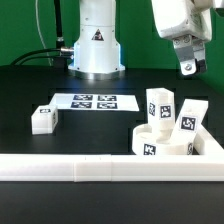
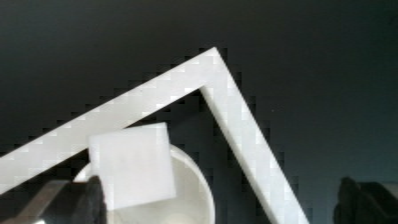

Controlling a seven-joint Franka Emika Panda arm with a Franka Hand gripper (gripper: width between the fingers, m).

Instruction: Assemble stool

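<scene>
Gripper (image 1: pixel 190 64) raised, open, seat (image 1: pixel 170 150) with one upright and one leaning leg below

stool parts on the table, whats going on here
The gripper hangs in the air toward the exterior view's right, gripping nothing. Below it the round seat sits in the corner of the white rail, with one leg upright on it and a second leg leaning against it. A third leg lies apart beside the marker board.
</scene>
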